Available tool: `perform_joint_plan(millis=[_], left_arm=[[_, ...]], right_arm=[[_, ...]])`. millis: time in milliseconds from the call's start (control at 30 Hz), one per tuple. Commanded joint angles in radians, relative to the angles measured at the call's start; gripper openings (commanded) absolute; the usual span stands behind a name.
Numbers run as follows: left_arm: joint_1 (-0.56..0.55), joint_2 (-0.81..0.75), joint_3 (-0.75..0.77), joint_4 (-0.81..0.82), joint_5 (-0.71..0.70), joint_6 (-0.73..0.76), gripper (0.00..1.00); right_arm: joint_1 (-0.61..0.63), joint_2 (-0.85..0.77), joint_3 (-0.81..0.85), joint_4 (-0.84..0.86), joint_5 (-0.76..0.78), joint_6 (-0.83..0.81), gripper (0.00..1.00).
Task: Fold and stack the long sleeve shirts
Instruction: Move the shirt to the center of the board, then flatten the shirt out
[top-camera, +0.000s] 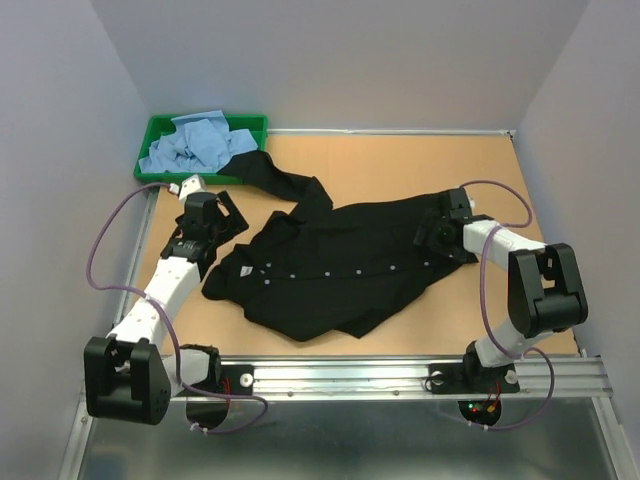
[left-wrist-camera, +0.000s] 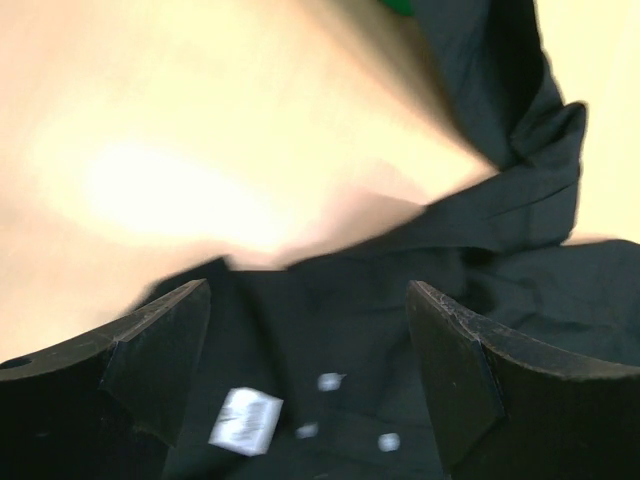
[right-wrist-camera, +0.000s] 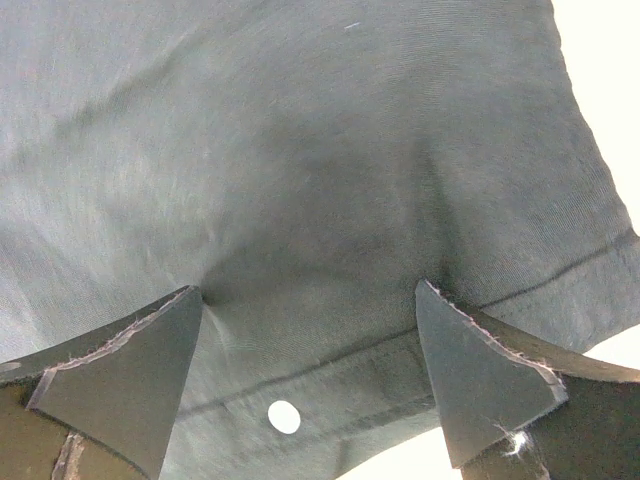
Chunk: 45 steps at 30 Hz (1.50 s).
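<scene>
"Between the left fingers (left-wrist-camera: 150, 350), what lies there?"

"The collar end of the black shirt (top-camera: 340, 265). A white label (left-wrist-camera: 245, 420) and a few pale buttons (left-wrist-camera: 328, 381) sit just below the gap. Those fingers stand wide apart and hold nothing."

"And under the right fingers (right-wrist-camera: 130, 370)?"

"Flat black cloth, with a stitched hem (right-wrist-camera: 560, 275) running across and a single button (right-wrist-camera: 284, 416) between the tips. They're wide apart too, and empty. The tips look very near the cloth, perhaps touching it, but I can't tell from this angle."

"Where's the rest of the shirt?"

"It's spread, rumpled, on the bench (top-camera: 420, 160) between the two sets of fingers. One sleeve (top-camera: 280, 180) trails past the left fingers toward the green tray (top-camera: 252, 124), where the light blue shirts (top-camera: 195, 145) lie heaped."

"What could go wrong from here?"

"My worry is the layers. If the left fingers come down at the collar, they may pinch only the top layer, or the label alone, and the body would sag and twist when lifted. On the right, a shallow bite at the hem could slip off under tension. Pulling unevenly would drag the whole shirt sideways rather than flatten it. That trailing sleeve is near the tray wall, so it might snag there or fold under."
</scene>
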Motion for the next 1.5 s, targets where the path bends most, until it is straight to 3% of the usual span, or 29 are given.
perform_joint_plan(millis=[0,200,333,700,1067,1300,1467], left_arm=[[0.027,-0.081,-0.057,-0.062,0.012,0.026,0.91],[0.036,-0.17,-0.14,-0.097,0.104,-0.004,0.9],[0.036,-0.201,-0.195,-0.072,0.236,-0.011,0.9],[0.033,-0.204,-0.215,-0.064,0.317,0.006,0.85],[0.033,0.074,-0.039,0.007,0.236,0.083,0.8],[0.031,0.273,0.076,0.019,0.335,0.144,0.79],[0.011,0.359,0.092,0.119,0.464,0.199,0.79]], right_arm=[[-0.115,0.009,-0.047,-0.016,-0.036,0.082,0.93],[-0.156,0.012,0.033,0.001,-0.045,0.115,0.93],[-0.15,-0.028,0.087,0.004,-0.103,0.022,0.93],[0.029,-0.229,-0.017,-0.031,-0.128,-0.061,0.93],[0.075,-0.287,-0.071,-0.036,-0.15,-0.036,0.93],[0.078,-0.319,-0.085,-0.042,-0.146,-0.029,0.92],[0.078,-0.328,-0.093,-0.045,-0.163,-0.033,0.92]])
